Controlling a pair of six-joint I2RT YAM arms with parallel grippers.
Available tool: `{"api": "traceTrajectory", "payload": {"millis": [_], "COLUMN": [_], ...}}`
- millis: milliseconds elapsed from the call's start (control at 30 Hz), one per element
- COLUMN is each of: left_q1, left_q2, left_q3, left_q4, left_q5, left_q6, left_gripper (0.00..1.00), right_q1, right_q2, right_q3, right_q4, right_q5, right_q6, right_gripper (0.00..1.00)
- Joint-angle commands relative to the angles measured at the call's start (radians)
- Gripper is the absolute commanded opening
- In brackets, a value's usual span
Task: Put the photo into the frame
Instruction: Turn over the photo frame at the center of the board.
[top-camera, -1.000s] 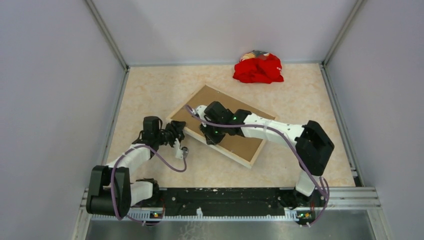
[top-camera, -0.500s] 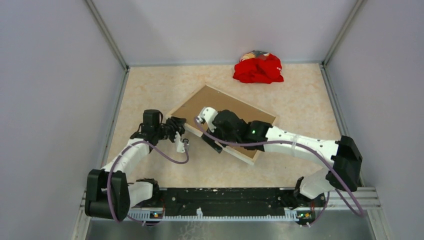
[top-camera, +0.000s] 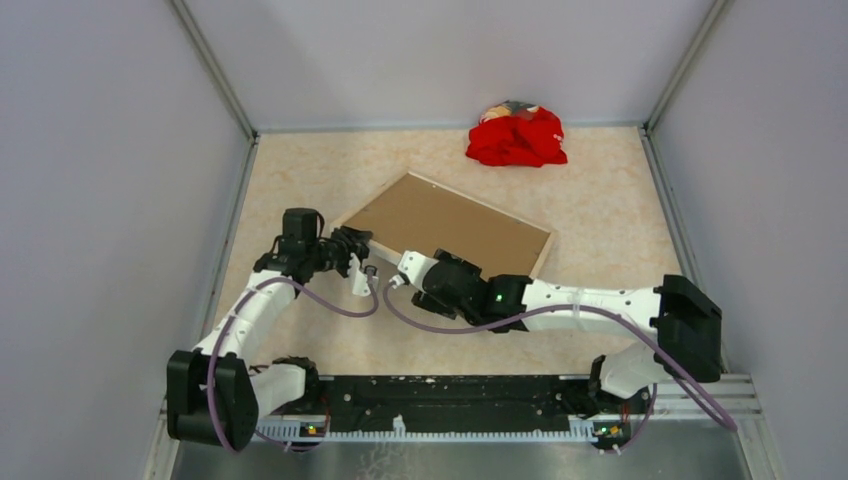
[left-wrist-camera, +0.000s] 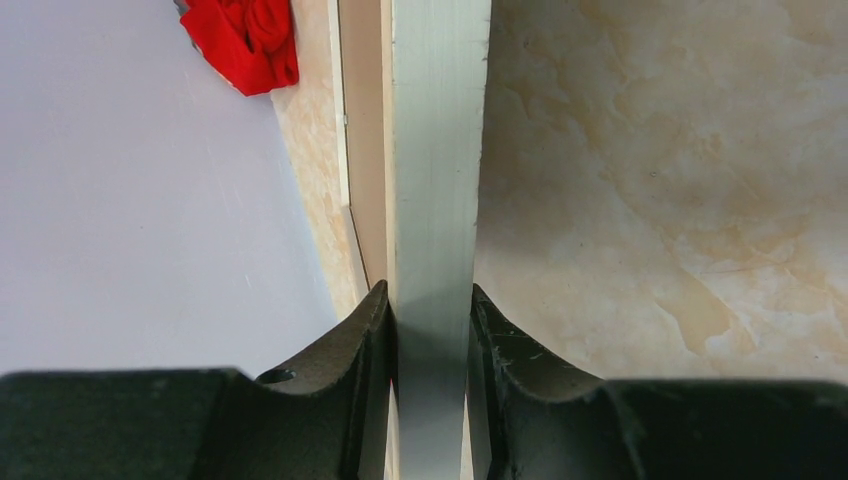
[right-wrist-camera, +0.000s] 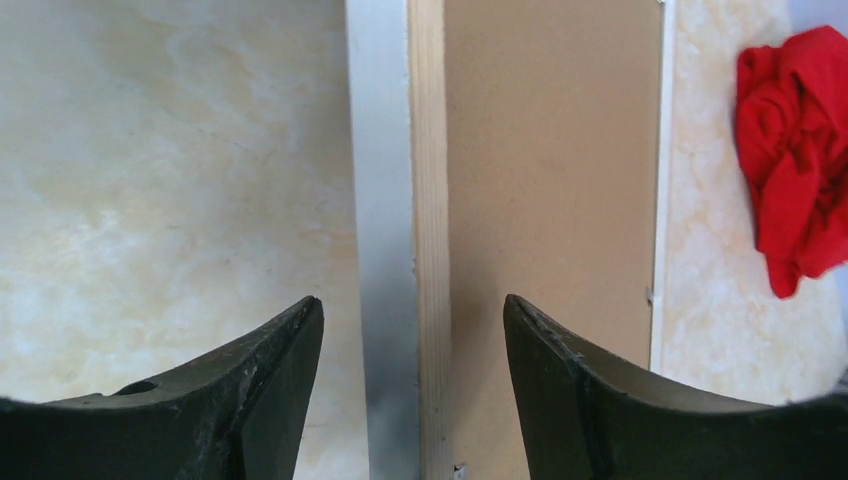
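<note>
The frame sits in the middle of the bench in the overhead view. It is turned askew with its pale wood back facing up, and the brown backing board fills its opening from rail to rail. The photo does not show in any view. It is not on the bare bench or in either pincer, so it most likely lies face down under the board, though the pictures cannot confirm this. If that is right, the main part of the task is done: the print is in and the board is over it. What seems to remain is pressing or fastening the board and perhaps turning the frame face up. No clips or tabs can be made out clearly. The left pincer is clenched on the frame's rail at its left corner in the overhead view, with both fingers hard against the thin white edge. The right pincer is released. Its jaws stand wide on either side of the near rail, one over the bench and one over the board, and neither touches it. Whether the frame lies fully flat or is lifted a little at the gripped corner cannot be told. A red cloth lies bunched at the upper centre of the overhead view, well apart from the frame.
</note>
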Motion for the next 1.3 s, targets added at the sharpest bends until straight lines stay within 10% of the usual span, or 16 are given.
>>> {"api": "traceTrajectory", "payload": {"millis": [0, 300, 433, 500, 667, 1267], "left_q1": [0.001, 0.001, 0.001, 0.002, 0.014, 0.293], "left_q2": [-0.04, -0.041, -0.041, -0.04, -0.051, 0.105], "left_q3": [0.055, 0.071, 0.08, 0.092, 0.139, 0.488], "left_q4": [-0.004, -0.008, -0.012, -0.006, 0.037, -0.014], "left_q5": [0.069, 0.09, 0.096, 0.097, 0.07, 0.308], "left_q6": [-0.05, -0.071, -0.08, -0.11, -0.281, -1.061], "left_gripper": [0.25, 0.24, 0.28, 0.52, 0.98, 0.99], "right_q1": [0.023, 0.036, 0.041, 0.042, 0.04, -0.497], "right_q2": [-0.001, -0.034, -0.035, -0.043, -0.081, 0.055], "right_q3": [-0.078, -0.152, -0.146, -0.131, -0.06, 0.642], "right_q4": [0.152, 0.313, 0.351, 0.362, 0.34, -0.272], "right_q5": [0.203, 0.281, 0.336, 0.361, 0.368, -0.382], "right_q6": [-0.09, -0.216, -0.249, -0.25, -0.248, 0.356], "right_gripper": [0.62, 0.48, 0.11, 0.0, 0.0, 0.0]}}
